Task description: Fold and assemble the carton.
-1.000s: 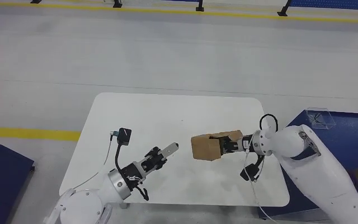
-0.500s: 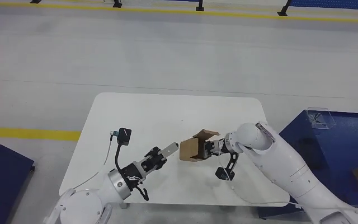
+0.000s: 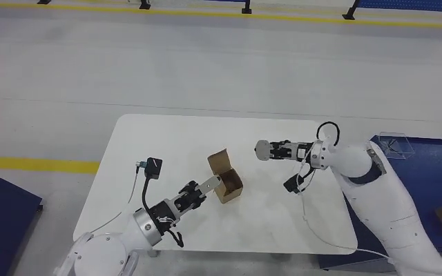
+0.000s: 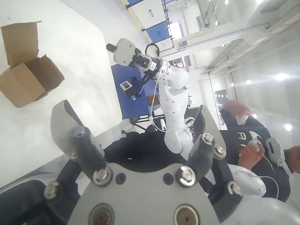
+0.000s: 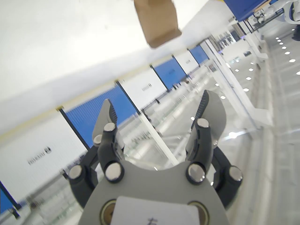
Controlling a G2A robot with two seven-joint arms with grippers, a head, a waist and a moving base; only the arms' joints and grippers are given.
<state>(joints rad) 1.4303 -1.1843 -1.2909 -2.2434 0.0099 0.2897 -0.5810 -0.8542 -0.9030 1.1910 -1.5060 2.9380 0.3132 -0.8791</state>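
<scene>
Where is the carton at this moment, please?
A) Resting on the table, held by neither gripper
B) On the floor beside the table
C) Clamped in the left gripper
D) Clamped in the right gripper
A: the carton sits on the table with one flap up, just ahead of the open left gripper. The right gripper is open and empty.

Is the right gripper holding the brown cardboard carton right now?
No, the carton rests on the white table, apart from the right gripper.
</scene>
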